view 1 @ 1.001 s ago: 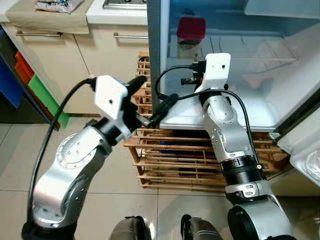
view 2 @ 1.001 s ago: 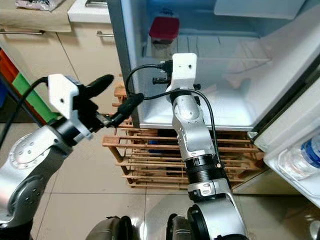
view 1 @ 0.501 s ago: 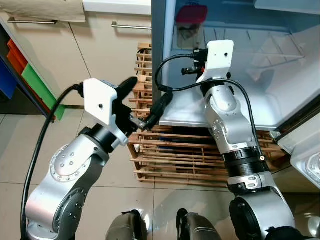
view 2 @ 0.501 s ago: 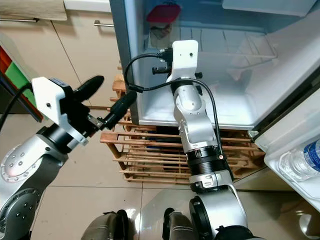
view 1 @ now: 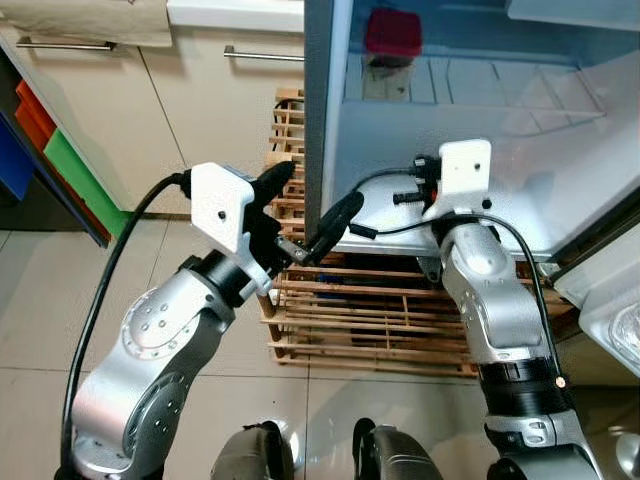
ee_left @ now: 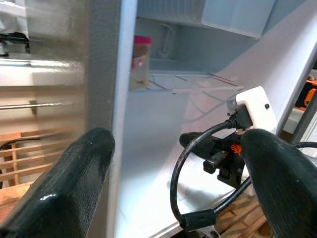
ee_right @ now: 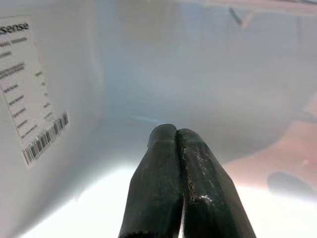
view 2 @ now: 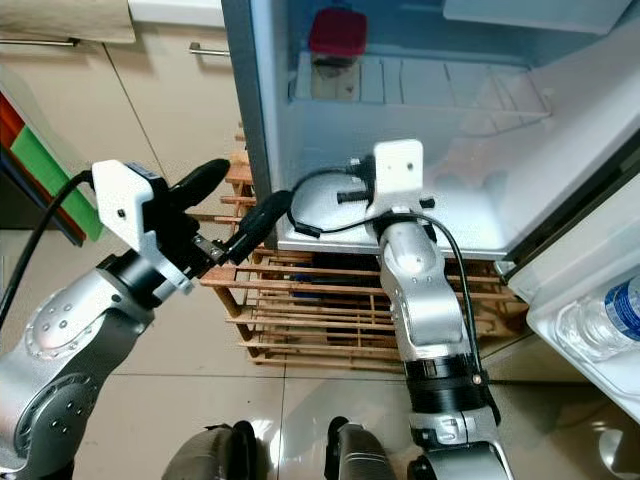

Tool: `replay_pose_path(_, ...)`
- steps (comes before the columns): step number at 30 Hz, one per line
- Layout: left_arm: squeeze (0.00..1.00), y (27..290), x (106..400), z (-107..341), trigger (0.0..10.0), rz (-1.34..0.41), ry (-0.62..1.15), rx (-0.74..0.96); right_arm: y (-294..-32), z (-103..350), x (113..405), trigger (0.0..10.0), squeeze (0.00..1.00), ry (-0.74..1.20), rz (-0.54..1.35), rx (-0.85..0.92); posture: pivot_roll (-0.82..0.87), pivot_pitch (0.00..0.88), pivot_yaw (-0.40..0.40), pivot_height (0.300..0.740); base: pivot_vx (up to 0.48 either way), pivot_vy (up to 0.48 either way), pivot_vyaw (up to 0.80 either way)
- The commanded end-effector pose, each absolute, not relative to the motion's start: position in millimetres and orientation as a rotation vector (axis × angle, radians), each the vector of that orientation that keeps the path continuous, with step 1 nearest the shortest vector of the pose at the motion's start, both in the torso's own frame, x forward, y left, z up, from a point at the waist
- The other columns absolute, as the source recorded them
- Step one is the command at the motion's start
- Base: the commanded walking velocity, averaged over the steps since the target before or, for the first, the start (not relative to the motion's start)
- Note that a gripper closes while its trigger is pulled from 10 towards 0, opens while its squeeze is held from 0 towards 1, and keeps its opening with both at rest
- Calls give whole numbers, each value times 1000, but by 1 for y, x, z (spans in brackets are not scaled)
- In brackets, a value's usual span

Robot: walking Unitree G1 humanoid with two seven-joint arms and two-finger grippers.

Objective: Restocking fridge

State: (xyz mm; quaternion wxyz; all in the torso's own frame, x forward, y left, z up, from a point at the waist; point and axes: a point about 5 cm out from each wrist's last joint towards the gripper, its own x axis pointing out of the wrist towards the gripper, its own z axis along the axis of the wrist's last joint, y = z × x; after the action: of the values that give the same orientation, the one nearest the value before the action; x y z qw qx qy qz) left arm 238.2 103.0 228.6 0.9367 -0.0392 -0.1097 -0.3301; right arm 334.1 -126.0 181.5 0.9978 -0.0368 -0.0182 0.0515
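The open fridge point(view 1: 318, 90) stands ahead, its white inside bare except for a red-lidded jar point(view 1: 392, 35) on the upper wire shelf point(view 1: 480, 85). My right arm's wrist point(view 1: 463, 172) reaches into the bottom compartment. The right gripper point(ee_right: 176, 130) is shut with nothing between its fingers, low over the white fridge floor point(ee_right: 99, 208). My left gripper point(view 1: 312, 200) is open and empty, held outside at the fridge's left front edge. From the left wrist, the jar point(ee_left: 141, 55) and the right wrist's white mount point(ee_left: 253, 110) are in sight.
A slatted wooden crate point(view 1: 370, 310) carries the fridge. A water bottle point(view 2: 605, 322) lies in the open door's shelf at the right. Cream cabinets with bar handles point(view 1: 262, 52) stand at the left, with red and green things point(view 1: 70, 165) beside them. Tiled floor point(view 1: 60, 300) lies below.
My right arm has moved slightly down in the fridge's bottom compartment. The left gripper has shifted slightly right toward the fridge edge and stays open.
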Motion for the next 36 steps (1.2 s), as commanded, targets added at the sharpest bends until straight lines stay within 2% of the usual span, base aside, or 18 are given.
replay_pose_path(1,0,100,239,231,10000,-697,-241,-78,-122,203,330,10000,0,-116,114,-49,-49,159,-7,740,0,0,0)
replay_pose_path(6,0,100,242,234,10000,-694,-271,-63,-113,232,329,10000,0,-238,145,-10,-47,158,-2,740,0,0,0)
replay_pose_path(11,0,99,244,231,10000,-694,-285,-17,-106,244,336,10000,0,-274,160,11,-33,159,-6,740,0,0,0)
replay_pose_path(36,0,101,240,233,10000,-673,-310,-17,-85,258,356,10000,0,-317,219,63,8,176,-25,740,0,0,0)
